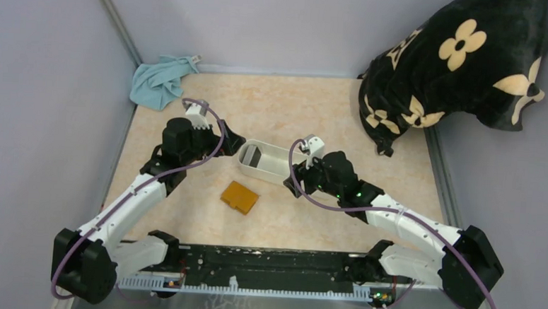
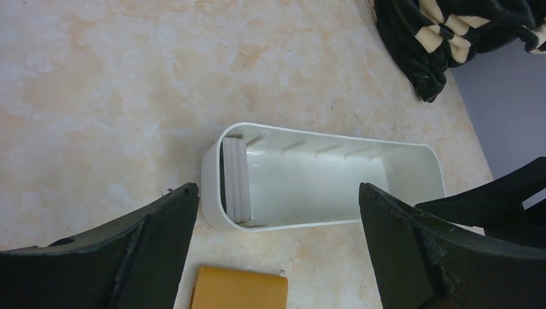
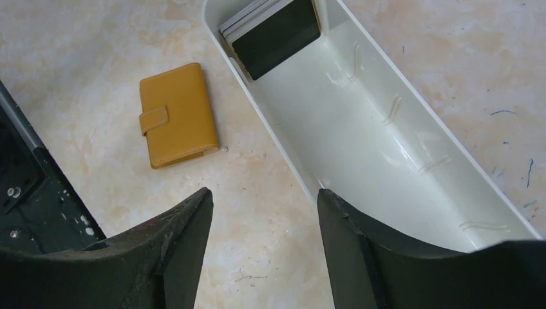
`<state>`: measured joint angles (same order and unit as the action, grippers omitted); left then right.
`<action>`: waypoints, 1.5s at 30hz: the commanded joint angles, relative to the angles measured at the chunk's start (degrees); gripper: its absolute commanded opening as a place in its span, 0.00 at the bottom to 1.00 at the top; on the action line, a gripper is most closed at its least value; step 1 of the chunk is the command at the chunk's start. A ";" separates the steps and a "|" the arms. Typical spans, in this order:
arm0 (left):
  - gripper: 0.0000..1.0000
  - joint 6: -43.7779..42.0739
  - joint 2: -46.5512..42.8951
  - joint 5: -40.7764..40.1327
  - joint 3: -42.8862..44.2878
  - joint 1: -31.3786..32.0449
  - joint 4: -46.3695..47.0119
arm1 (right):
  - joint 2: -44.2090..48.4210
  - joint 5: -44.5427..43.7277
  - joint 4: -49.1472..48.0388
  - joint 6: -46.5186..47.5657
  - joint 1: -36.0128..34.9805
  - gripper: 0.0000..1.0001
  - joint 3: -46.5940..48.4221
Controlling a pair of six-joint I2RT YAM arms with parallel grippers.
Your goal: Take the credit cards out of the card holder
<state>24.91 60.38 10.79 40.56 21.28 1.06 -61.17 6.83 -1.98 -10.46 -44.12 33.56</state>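
Step in hand: approach to the tray. The wallet lies closed on the table just beside the tray's (image 1: 259,173) near wall, with no gripper on it. Its cards are not visible and are judged to be inside. The left gripper (image 2: 278,190) hovers over the tray's left end and the right gripper (image 3: 264,193) over its right end. Both are open and empty. Next: lower the right gripper into the tray.

Right end effector (image 3: 264,196) hovers, fingers spread, nothing between them. Orange-brown card holder (image 3: 177,114) lies closed and flat on the desk (image 3: 77,64), just in front of the white tray's left end. Dark-faced stack of cards (image 3: 273,32) stands at the tray's left end.
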 commanded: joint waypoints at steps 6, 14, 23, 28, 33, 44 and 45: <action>1.00 0.92 0.71 -0.68 -0.25 0.01 0.24 | -0.16 -1.81 -0.52 1.41 -0.33 0.51 3.21; 1.00 1.11 -0.96 -1.26 -0.97 -0.01 -1.23 | -1.84 -6.59 2.94 2.57 -0.73 0.09 7.10; 1.00 0.59 -1.10 -1.91 -0.26 0.06 -3.75 | -8.51 -11.34 6.14 3.37 -6.40 0.00 9.39; 1.00 0.23 -1.32 -0.93 -0.63 0.07 -3.28 | -9.35 -12.03 7.17 2.75 -6.77 0.00 9.86; 1.00 0.31 -1.05 -1.16 -0.62 0.03 -3.68 | -13.19 -15.05 8.79 3.78 -6.75 0.00 10.45; 1.00 -0.11 -1.34 -2.54 -0.12 0.05 -4.92 | -19.07 -16.74 6.22 3.41 -6.69 0.00 10.82; 1.00 -0.11 -1.19 -2.45 -0.05 0.02 -4.97 | -19.65 -17.08 6.08 3.57 -6.62 0.00 11.16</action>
<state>25.69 59.99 8.91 39.99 21.28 -3.09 -79.42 -7.97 7.07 -7.25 -50.59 41.71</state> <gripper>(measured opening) 0.998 0.006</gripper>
